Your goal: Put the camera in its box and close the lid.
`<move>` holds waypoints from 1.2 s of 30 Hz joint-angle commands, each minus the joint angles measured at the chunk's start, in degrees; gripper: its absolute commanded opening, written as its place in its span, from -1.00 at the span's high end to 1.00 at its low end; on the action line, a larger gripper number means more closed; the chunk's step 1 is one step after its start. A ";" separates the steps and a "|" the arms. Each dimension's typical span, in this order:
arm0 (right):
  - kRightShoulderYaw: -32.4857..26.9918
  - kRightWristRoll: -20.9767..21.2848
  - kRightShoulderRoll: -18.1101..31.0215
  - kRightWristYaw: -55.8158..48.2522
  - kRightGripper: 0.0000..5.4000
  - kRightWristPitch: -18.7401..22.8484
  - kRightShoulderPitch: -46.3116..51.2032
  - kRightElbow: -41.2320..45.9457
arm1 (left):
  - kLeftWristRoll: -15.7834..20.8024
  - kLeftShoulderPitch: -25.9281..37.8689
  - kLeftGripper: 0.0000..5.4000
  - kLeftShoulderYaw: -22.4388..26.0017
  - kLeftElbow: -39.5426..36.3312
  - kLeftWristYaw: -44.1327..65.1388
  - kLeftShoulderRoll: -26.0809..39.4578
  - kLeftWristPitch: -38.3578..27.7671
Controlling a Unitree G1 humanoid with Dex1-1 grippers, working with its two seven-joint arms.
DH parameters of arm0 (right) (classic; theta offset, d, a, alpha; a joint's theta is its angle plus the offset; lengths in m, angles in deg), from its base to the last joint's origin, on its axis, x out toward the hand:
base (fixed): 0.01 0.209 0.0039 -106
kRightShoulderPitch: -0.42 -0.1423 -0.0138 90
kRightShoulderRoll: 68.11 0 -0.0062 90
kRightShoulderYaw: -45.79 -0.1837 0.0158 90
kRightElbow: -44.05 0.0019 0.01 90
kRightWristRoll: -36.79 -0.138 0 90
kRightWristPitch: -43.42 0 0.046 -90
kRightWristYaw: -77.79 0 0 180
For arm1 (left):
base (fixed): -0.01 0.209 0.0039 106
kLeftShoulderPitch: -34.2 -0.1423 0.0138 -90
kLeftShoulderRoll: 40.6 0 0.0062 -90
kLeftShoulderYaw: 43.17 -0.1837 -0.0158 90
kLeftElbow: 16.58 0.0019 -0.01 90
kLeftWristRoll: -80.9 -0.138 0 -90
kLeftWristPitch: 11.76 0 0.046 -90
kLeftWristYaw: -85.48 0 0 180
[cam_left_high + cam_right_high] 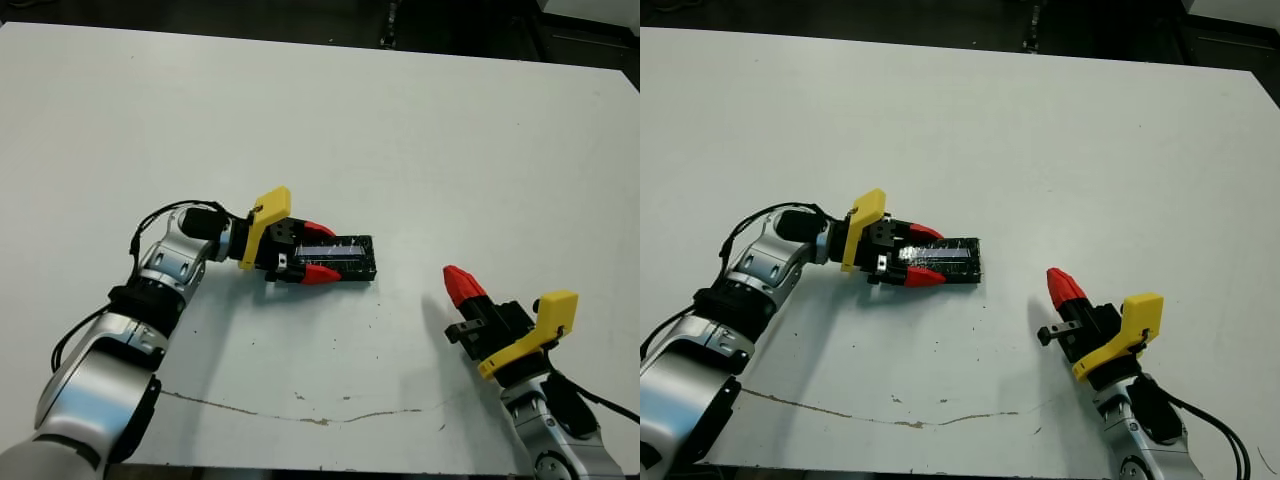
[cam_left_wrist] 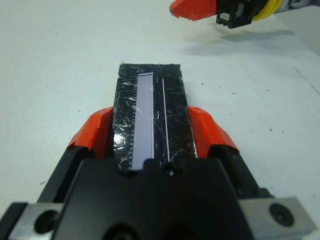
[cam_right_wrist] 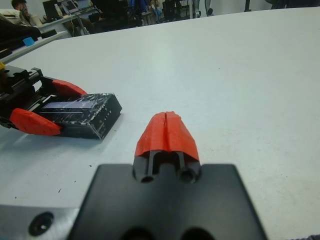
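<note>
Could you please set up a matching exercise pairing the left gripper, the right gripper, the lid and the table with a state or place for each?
Things:
1. left gripper
2. right gripper
3. lid
4. table

States or places:
A. shut on nothing, off to the side of the lid
B. white, with a thin crack line near the robot's edge
C. one finger on each long side of the lid
D. black and speckled, lying flat with a pale stripe along it

Pairs: 1-C, 2-A, 3-D, 4-B
</note>
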 commanded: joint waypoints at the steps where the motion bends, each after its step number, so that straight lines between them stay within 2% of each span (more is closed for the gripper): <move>1: -0.72 -0.38 0.72 -0.04 1.00 0.37 0.33 -0.10 | -3.69 -1.51 -0.17 -3.42 1.91 -0.81 -2.22 3.31; 2: -0.73 -0.37 0.73 -0.09 1.00 0.30 0.33 -0.15 | -3.89 -1.42 -0.17 -3.59 1.91 -1.00 -2.09 3.43; 7: -0.50 0.15 0.69 0.51 1.00 0.62 0.58 0.20 | -5.84 -1.72 -0.44 -3.86 1.88 -3.61 -1.58 -0.07; 10: -0.51 -0.21 0.75 0.09 1.00 0.59 0.52 0.09 | -5.64 -1.69 -0.59 -3.62 2.75 -3.19 -1.30 -1.82; 18: -0.46 0.00 0.78 -0.25 1.00 0.01 0.47 -0.42 | -4.85 -2.17 -1.00 -2.62 2.44 -2.92 -0.04 1.60; 29: -0.34 -0.43 0.73 0.00 1.00 0.91 0.52 -0.06 | -2.21 -5.27 -1.00 0.19 0.66 -1.31 2.66 2.16; 36: -0.24 -0.24 0.78 0.05 1.00 0.64 0.59 -0.03 | 1.87 -9.89 -1.00 4.13 -7.91 0.81 8.03 6.27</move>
